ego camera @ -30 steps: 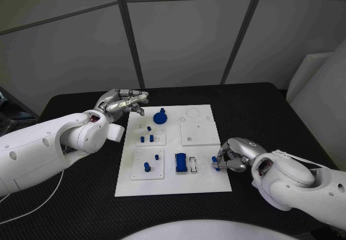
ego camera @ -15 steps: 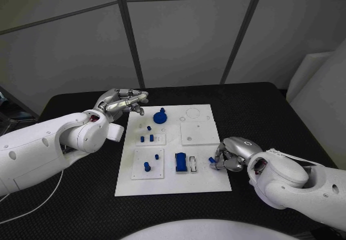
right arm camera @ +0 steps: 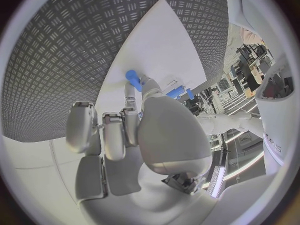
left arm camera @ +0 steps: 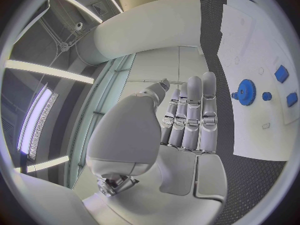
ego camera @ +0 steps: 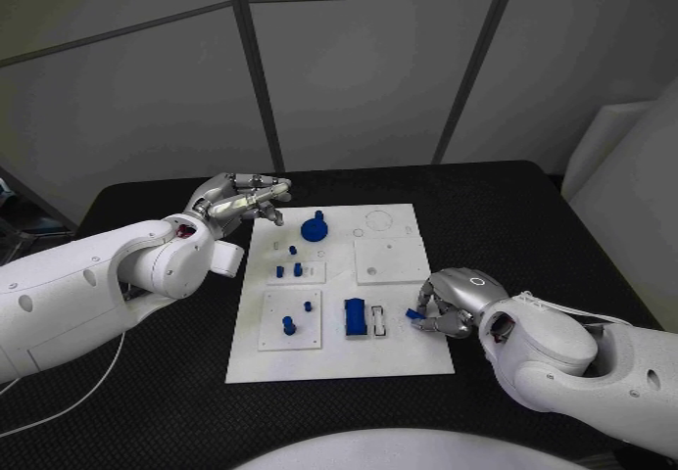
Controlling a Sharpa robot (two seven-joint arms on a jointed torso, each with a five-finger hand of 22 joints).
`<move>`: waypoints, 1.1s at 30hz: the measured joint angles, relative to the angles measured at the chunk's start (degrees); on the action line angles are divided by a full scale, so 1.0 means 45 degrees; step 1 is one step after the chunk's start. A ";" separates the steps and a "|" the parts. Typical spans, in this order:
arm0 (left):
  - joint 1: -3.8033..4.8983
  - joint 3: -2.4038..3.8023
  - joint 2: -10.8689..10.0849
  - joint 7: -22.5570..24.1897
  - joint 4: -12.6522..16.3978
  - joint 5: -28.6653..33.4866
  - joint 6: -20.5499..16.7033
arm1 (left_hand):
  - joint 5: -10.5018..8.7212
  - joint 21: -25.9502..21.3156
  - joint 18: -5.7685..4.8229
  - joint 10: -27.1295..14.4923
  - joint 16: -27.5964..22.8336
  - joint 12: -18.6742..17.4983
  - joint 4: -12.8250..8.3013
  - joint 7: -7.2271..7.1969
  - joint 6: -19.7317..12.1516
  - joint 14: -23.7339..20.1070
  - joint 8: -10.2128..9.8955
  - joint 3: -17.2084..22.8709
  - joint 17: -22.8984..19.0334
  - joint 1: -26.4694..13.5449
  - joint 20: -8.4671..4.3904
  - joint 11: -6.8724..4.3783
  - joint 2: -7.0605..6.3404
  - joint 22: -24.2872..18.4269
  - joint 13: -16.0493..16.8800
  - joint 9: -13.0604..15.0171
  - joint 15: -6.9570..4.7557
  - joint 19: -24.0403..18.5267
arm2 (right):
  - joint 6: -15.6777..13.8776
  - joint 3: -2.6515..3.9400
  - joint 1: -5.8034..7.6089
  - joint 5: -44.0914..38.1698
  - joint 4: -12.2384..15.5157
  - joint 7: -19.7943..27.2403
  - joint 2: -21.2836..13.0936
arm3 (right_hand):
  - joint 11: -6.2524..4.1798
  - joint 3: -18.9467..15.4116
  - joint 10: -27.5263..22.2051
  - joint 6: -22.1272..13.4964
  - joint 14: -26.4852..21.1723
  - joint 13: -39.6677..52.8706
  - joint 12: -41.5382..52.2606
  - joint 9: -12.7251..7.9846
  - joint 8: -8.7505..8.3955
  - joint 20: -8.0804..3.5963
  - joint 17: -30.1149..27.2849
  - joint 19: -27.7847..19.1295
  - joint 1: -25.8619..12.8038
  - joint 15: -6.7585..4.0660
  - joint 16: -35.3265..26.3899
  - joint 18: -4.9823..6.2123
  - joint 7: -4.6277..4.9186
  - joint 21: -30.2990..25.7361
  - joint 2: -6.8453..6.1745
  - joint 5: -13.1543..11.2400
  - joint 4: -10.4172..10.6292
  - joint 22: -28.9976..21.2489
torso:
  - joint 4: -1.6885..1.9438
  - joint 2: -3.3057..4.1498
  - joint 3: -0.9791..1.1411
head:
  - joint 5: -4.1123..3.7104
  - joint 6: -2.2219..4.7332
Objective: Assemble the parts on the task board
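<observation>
The white task board (ego camera: 400, 357) lies mid-table. On it are a blue gear (ego camera: 314, 231), a blue block (ego camera: 355, 318) and several small blue pegs (ego camera: 288, 326). My right hand (ego camera: 453, 302) sits at the board's right edge and pinches a small blue peg (ego camera: 414, 314) just above the board, beside the block. The right wrist view shows that peg (right arm camera: 133, 77) sticking out past the fingertips (right arm camera: 131, 102) over the board (right arm camera: 164, 40). My left hand (ego camera: 240, 204) hovers at the board's far left corner, fingers stretched out and holding nothing. Its wrist view shows the hand (left arm camera: 187, 120) near the gear (left arm camera: 247, 91).
The black table (ego camera: 508, 215) surrounds the board on all sides. A raised white plate (ego camera: 392, 262) sits on the board's right half, and another (ego camera: 268, 338) carries pegs at the near left.
My right hand has shifted slightly left and inward over the board's right edge, carrying the blue peg closer to the block. The left hand has not moved.
</observation>
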 measured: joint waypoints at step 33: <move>-0.0003 -0.0001 -0.0086 -0.0020 0.0096 0.0000 0.0023 | 0.0000 0.0000 0.0000 0.0000 -0.0051 0.0000 0.0000 0.0046 -0.0046 0.0000 0.0000 0.0000 0.0003 0.0000 0.0000 0.0000 0.0000 -0.0010 -0.0002 0.0000 0.0000 0.0000 | -0.2628 -0.0003 -0.0015 0.3291 0.0781 -0.0477 0.0287 | -0.0108 0.2751 0.0027 0.0324 0.0016 -0.0229 0.0088 0.0180 -0.0108 -0.0088 -0.0001 0.0184 -0.1265 -0.0109 0.0193 -0.0001 0.0047 0.0235 -0.0860 0.0403 0.0830 -0.0001 | 0.0010 0.0016 0.0006 | 0.0096 -0.0072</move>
